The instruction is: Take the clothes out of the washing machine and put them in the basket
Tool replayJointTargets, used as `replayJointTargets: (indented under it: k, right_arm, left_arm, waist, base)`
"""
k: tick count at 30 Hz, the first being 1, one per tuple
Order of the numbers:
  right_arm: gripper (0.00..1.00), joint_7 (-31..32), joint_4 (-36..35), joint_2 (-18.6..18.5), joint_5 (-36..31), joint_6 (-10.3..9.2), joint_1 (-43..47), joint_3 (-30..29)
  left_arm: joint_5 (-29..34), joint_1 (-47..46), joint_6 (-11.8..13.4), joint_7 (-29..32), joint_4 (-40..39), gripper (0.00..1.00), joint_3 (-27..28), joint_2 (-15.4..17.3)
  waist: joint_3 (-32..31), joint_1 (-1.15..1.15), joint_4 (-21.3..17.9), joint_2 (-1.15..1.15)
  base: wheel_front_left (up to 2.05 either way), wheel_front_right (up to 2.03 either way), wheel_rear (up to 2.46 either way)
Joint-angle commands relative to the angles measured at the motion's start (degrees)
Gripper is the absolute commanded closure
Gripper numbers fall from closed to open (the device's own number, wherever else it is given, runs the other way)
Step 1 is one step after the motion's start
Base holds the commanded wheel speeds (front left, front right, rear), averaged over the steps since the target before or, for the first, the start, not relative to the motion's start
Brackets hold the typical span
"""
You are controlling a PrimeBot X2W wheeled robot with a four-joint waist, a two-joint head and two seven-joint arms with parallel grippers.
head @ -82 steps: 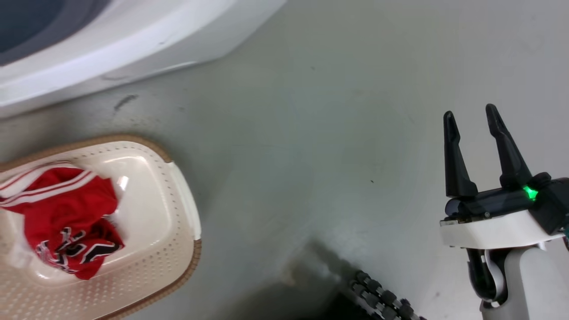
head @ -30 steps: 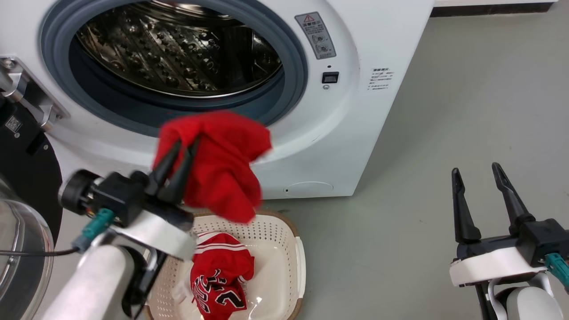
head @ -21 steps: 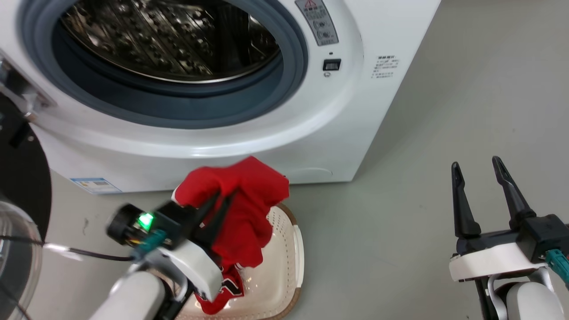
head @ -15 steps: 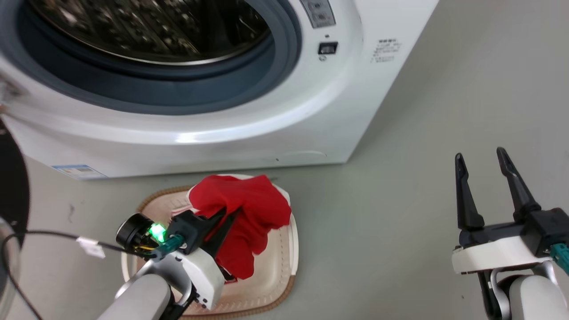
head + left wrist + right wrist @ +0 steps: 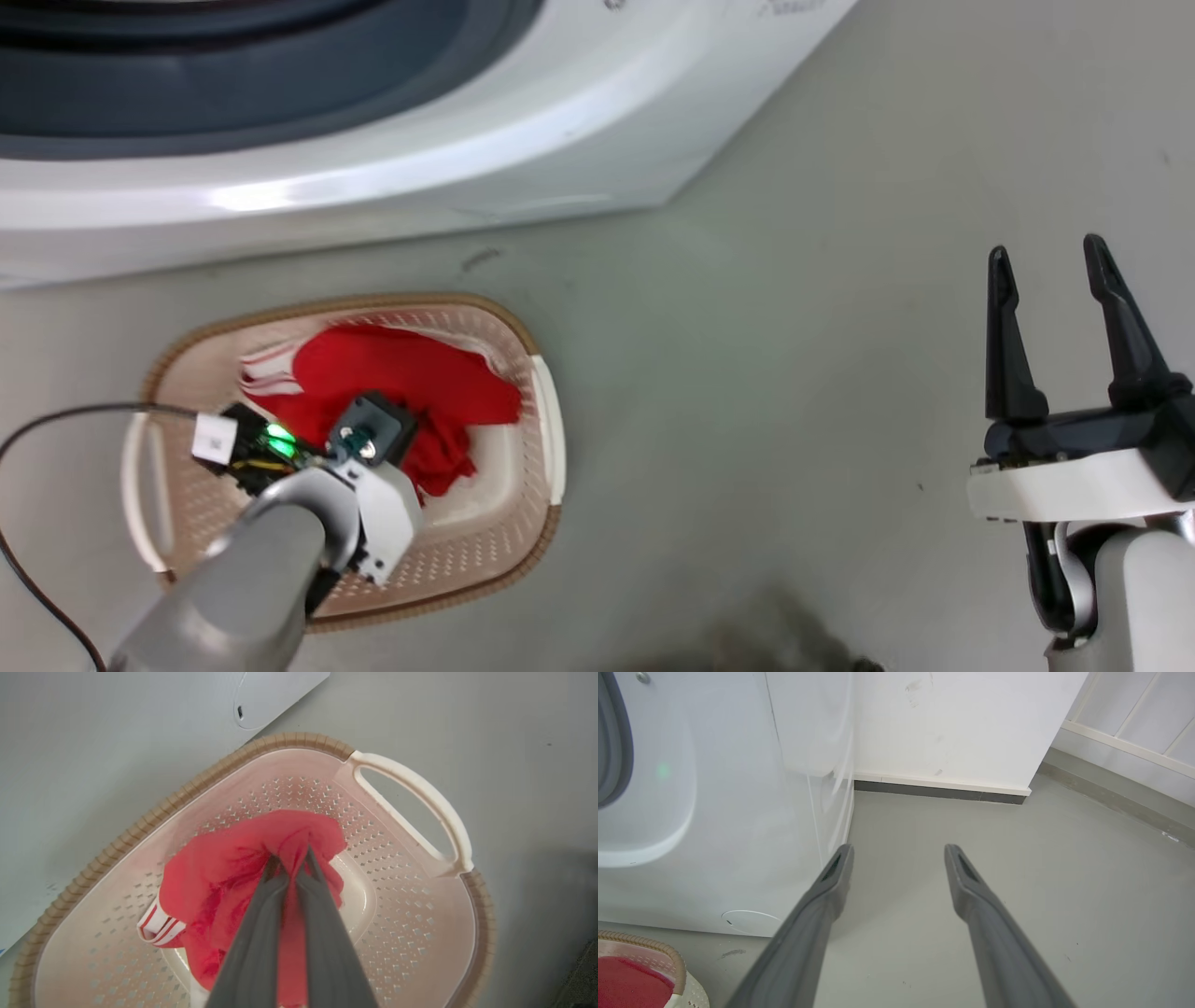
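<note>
Two red garments [image 5: 401, 373], one basket [image 5: 420, 301], one washing machine [image 5: 373, 168].

Smooth grey-green floor [image 5: 924, 826], white wall [image 5: 962, 728] with dark skirting [image 5: 941, 791], pale panelled wall [image 5: 1134, 723] beside

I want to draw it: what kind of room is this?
Probably a laundry room: a white washing machine stands on a grey floor, with a basket of red clothes in front.

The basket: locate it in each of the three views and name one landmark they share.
Head view: basket at lower left.
Left wrist view: basket across the middle and bottom.
Right wrist view: basket rim at bottom left corner.
Shared landmark: the white front of the washing machine, next to the basket.
</note>
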Motion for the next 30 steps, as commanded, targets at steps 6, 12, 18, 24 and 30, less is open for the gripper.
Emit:
replayJointTargets:
  k: [6, 12, 18, 24, 30]
  right_arm:
    - [0.0, -0.11, -2.17, 0.1, 2.65, -0.06, -2.27, 0.64]
    - [0.0, -0.11, -3.18, 0.1, 4.04, -0.06, -2.71, 2.0]
    - [0.0, -0.11, -3.37, 0.09, 5.17, -0.06, -3.41, 2.66]
    - [0.0, -0.11, -2.79, 0.09, 5.3, -0.06, -3.57, 2.48]
    - [0.0, -0.11, -1.78, 0.09, 4.49, -0.06, -3.57, 2.05]
  left_arm:
    - [0.19, -6.6, -0.26, -1.7, 8.57, 1.0, -1.1, -0.57]
    - [-0.42, -11.14, -0.31, -2.28, 15.41, 1.0, -2.38, -0.63]
    - [-2.31, -14.0, -0.34, -2.48, 20.21, 1.0, -3.37, -0.98]
    - [-4.5, -14.81, 0.04, -2.57, 24.12, 0.0, -2.71, -1.96]
    - [-4.62, -12.87, 0.3, -3.66, 24.15, 0.0, -3.06, -3.59]
  waist:
    - [8.8, -0.01, -5.09, 0.0]
    - [12.82, -0.01, -6.77, 0.0]
    - [14.98, -0.01, -7.94, 0.0]
    - [14.62, -0.01, -7.69, 0.0]
    - [10.28, -0.01, -6.13, 0.0]
  base:
    - [0.0, 0.0, 0.0]
    - [0.0, 0.0, 0.0]
    - [0.0, 0.0, 0.0]
    - [0.0, 0.0, 0.0]
    - [0.0, 0.0, 0.0]
